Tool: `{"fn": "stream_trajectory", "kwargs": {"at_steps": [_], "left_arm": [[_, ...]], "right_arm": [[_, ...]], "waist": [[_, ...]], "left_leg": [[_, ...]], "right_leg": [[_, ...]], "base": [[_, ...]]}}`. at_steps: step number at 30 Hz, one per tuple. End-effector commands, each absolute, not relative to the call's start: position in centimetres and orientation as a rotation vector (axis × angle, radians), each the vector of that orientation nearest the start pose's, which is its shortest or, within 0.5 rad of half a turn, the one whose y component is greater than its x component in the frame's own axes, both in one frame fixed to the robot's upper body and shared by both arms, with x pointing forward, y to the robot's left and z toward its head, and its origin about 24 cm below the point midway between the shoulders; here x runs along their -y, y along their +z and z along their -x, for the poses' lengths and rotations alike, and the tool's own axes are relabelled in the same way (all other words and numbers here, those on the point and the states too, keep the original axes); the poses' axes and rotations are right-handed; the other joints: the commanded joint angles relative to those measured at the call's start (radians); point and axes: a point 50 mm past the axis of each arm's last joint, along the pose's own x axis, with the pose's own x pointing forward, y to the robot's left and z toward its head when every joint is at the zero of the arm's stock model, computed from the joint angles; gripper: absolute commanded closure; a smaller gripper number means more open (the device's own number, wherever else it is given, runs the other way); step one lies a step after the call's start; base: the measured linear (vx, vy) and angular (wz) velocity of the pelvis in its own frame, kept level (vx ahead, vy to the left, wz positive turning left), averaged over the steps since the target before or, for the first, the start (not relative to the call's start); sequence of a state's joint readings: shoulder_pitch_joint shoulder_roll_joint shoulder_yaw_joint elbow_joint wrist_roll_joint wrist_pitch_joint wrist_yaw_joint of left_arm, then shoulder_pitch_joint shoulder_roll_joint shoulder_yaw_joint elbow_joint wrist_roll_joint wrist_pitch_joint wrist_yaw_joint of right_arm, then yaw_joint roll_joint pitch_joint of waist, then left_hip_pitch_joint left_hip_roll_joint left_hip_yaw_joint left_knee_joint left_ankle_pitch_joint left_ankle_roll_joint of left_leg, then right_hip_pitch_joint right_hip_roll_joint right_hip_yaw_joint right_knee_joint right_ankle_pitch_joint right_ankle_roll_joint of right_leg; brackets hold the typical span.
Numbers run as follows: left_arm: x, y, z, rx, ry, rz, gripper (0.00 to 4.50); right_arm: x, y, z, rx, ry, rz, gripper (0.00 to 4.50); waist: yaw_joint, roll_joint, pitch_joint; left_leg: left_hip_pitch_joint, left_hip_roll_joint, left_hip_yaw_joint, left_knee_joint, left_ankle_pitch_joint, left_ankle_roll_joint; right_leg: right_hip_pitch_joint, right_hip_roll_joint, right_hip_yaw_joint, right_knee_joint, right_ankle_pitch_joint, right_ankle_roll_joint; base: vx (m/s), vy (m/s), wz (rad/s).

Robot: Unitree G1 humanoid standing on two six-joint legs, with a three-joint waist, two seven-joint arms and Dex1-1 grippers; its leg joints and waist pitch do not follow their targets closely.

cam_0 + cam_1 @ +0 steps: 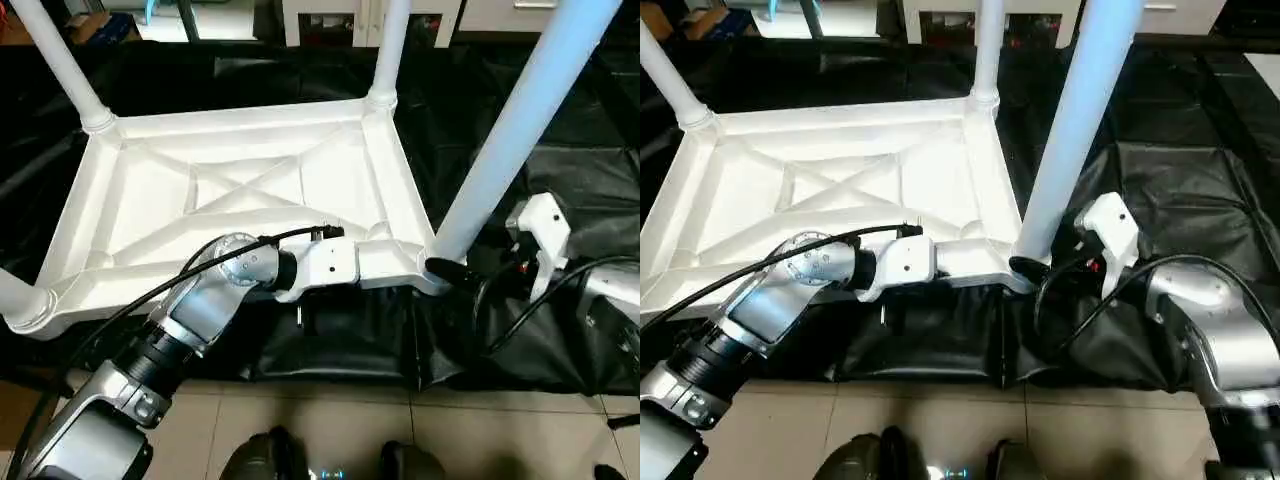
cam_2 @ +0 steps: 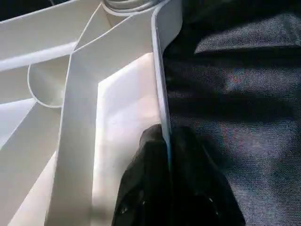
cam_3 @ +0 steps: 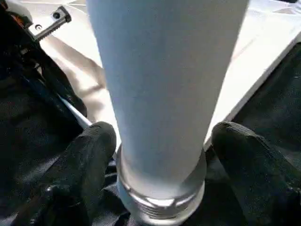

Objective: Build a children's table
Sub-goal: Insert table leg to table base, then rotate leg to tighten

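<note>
the white table top (image 1: 240, 190) is lying upside down on a black sheet (image 1: 560, 170) on the work table, its crossed ribs facing up. four white legs are standing up from its corner holes. going from left to right, the left gripper (image 2: 168, 155) is pinching the thin near rim of the top, its two black fingers (image 2: 141, 188) closed on it. the right gripper (image 3: 162, 155) is sitting wide open around the bottom of the near right leg (image 1: 520, 120), one finger on each side of it.
</note>
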State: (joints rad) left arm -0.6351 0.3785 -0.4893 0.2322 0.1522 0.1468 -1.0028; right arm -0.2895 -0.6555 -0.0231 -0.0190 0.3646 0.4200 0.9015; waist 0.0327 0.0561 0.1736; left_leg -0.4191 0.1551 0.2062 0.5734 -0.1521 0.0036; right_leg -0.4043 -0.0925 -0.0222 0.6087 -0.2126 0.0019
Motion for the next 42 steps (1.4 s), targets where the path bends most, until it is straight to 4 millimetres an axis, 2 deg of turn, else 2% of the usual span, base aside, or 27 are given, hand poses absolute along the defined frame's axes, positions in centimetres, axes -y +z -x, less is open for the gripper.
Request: {"fn": "stream_trajectory", "kwargs": {"at_steps": [1,5,6,12,17,27,31,33,34,35,37,38,39,40,41,42], "left_arm": [[-8.0,7.0,-29.9,-0.322,-1.382,-0.85,4.5],[-8.1,7.0,-29.9,-0.323,-1.377,-0.848,4.5],[-8.1,7.0,-29.8,-0.32,-1.377,-0.844,4.5],[-8.1,7.0,-29.8,-0.316,-1.383,-0.853,4.5],[-8.2,7.0,-29.7,-0.316,-1.384,-0.858,4.5],[-8.2,6.7,-29.5,-0.33,-1.381,-0.851,4.5],[-8.4,6.7,-29.7,-0.347,-1.343,-0.806,4.5],[-8.0,7.0,-29.8,-0.349,-1.321,-0.75,4.5],[-7.7,7.2,-29.9,-0.343,-1.31,-0.727,4.5],[-7.1,7.5,-30.1,-0.336,-1.292,-0.694,4.5],[-6.4,7.9,-30.4,-0.317,-1.259,-0.678,4.5],[-5.6,8.3,-30.6,-0.296,-1.244,-0.661,4.5],[-5.6,8.3,-30.6,-0.296,-1.244,-0.661,4.5],[-4.3,8.8,-30.9,-0.268,-1.231,-0.635,4.5],[-4.2,8.8,-30.9,-0.267,-1.23,-0.634,4.5],[-3.5,9.1,-31.0,-0.246,-1.223,-0.631,4.5]], "right_arm": [[21.9,12.2,-28.2,-0.229,0.88,0.231,1.07],[22.0,12.1,-28.3,-0.23,0.89,0.216,1.33],[22.1,12.1,-28.4,-0.228,0.897,0.209,1.52],[21.8,11.8,-28.9,-0.204,0.927,0.171,1.96],[21.6,11.9,-28.9,-0.193,0.952,0.16,2.08],[22.0,11.2,-28.4,-0.202,0.939,0.139,2.11],[22.2,10.4,-28.8,-0.21,0.839,0.148,2.12],[22.1,9.7,-29.3,-0.223,0.735,0.148,2.12],[22.1,9.3,-29.6,-0.23,0.677,0.14,2.12],[21.9,8.7,-30.3,-0.24,0.55,0.127,2.12],[21.5,8.1,-30.7,-0.257,0.475,0.077,2.12],[21.0,7.6,-31.1,-0.27,0.408,0.041,2.12],[21.0,7.6,-31.1,-0.27,0.408,0.041,2.12],[20.4,7.0,-31.9,-0.288,0.284,0.002,2.12],[20.4,7.0,-32.0,-0.289,0.279,0.001,2.12],[20.2,6.7,-32.5,-0.303,0.195,-0.021,2.12]], "waist": [[-0.001,-0.029,-0.078],[-0.001,-0.029,-0.079],[0.0,-0.027,-0.081],[0.0,-0.024,-0.084],[0.0,-0.025,-0.085],[0.002,-0.029,-0.088],[0.001,-0.024,-0.084],[-0.002,-0.025,-0.081],[-0.007,-0.024,-0.077],[-0.009,-0.022,-0.074],[-0.019,-0.025,-0.069],[-0.021,-0.026,-0.068],[-0.022,-0.017,-0.067],[-0.026,-0.017,-0.066],[-0.028,-0.017,-0.065],[-0.03,-0.018,-0.065]], "left_leg": [[0.035,0.074,-0.034,-0.054,-0.075,0.169],[0.036,0.075,-0.034,-0.054,-0.087,0.167],[0.037,0.075,-0.034,-0.053,-0.083,0.166],[0.035,0.073,-0.034,-0.05,-0.065,0.176],[0.037,0.074,-0.034,-0.05,-0.077,0.17],[0.036,0.074,-0.033,-0.046,-0.052,0.189],[0.036,0.074,-0.034,-0.049,-0.064,0.182],[0.035,0.073,-0.034,-0.053,-0.095,0.164],[0.034,0.071,-0.036,-0.06,-0.141,0.129],[0.034,0.07,-0.038,-0.063,-0.165,0.115],[0.033,0.068,-0.045,-0.075,-0.239,0.052],[0.035,0.067,-0.045,-0.077,-0.256,0.04],[0.038,0.067,-0.046,-0.078,-0.272,0.028],[0.042,0.067,-0.047,-0.082,-0.315,-0.001],[0.044,0.066,-0.045,-0.083,-0.321,-0.01],[0.041,0.064,-0.049,-0.086,-0.336,-0.026]], "right_leg": [[0.043,-0.064,0.033,-0.055,0.06,-0.313],[0.042,-0.062,0.032,-0.057,0.028,-0.312],[0.042,-0.063,0.032,-0.055,0.032,-0.313],[0.044,-0.061,0.03,-0.05,0.076,-0.329],[0.045,-0.061,0.031,-0.051,0.061,-0.333],[0.046,-0.06,0.03,-0.047,0.09,-0.336],[0.042,-0.06,0.029,-0.049,0.065,-0.334],[0.042,-0.061,0.029,-0.055,0.017,-0.33],[0.039,-0.062,0.028,-0.064,-0.07,-0.319],[0.041,-0.062,0.027,-0.068,-0.108,-0.31],[0.039,-0.062,0.026,-0.077,-0.245,-0.268],[0.037,-0.061,0.027,-0.081,-0.27,-0.256],[0.033,-0.06,0.028,-0.081,-0.284,-0.25],[0.027,-0.059,0.03,-0.088,-0.311,-0.232],[0.023,-0.059,0.031,-0.09,-0.317,-0.229],[0.024,-0.059,0.03,-0.09,-0.333,-0.217]], "base": [[0.0,0.0,0.0],[0.0,0.0,0.0],[0.0,0.0,0.0],[0.0,0.0,0.0],[0.0,0.0,0.0],[0.0,0.0,0.0],[0.0,0.0,0.0],[0.0,0.0,0.0],[0.0,0.0,0.0],[0.0,0.0,0.0],[0.0,0.0,0.0],[0.0,0.0,0.0],[0.0,0.0,0.0],[0.0,0.0,0.0],[0.0,0.0,0.0],[0.0,0.0,0.0]]}}
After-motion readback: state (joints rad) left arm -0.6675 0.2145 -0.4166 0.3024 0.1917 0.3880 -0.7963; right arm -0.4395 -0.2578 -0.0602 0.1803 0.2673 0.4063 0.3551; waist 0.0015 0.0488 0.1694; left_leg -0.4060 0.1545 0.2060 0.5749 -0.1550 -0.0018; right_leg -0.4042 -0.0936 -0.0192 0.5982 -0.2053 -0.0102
